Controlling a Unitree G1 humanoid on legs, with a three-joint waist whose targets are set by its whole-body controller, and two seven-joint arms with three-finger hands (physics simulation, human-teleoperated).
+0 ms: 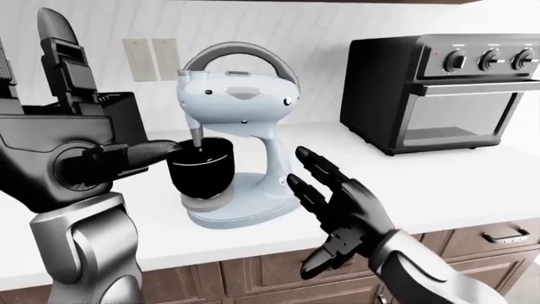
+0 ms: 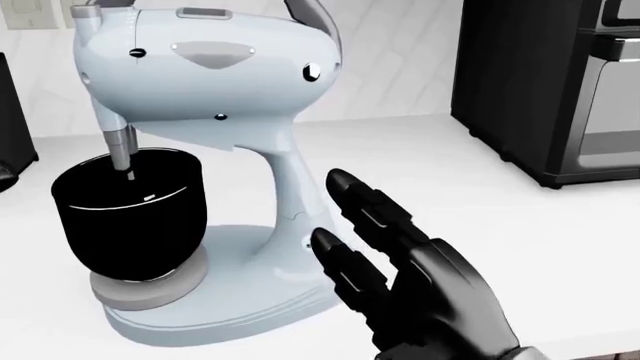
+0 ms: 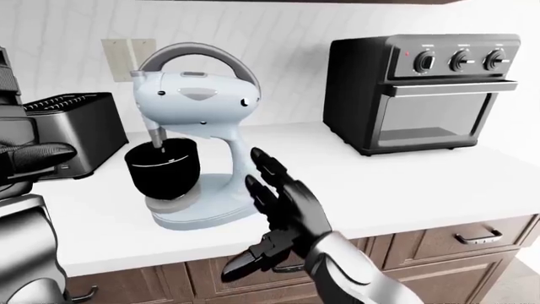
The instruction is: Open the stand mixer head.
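A: At the counter's near edge, state of the right hand [image 2: 420, 292]?
B: Fingers spread wide, holding nothing, just beside the stand mixer [image 2: 215, 150] column.
A: Mixer head [image 2: 205, 64]?
B: Down over the black bowl [image 2: 130, 217].
A: Left hand [image 1: 63, 142]?
B: Raised at left-eye view's left, fingers extended.

White counter [image 3: 405, 183], tiled wall [image 3: 287, 57], wood cabinets [image 3: 439, 250]

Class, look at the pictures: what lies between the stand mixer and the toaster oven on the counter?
Only bare white counter lies between the stand mixer and toaster oven, clearest in the right-eye view.
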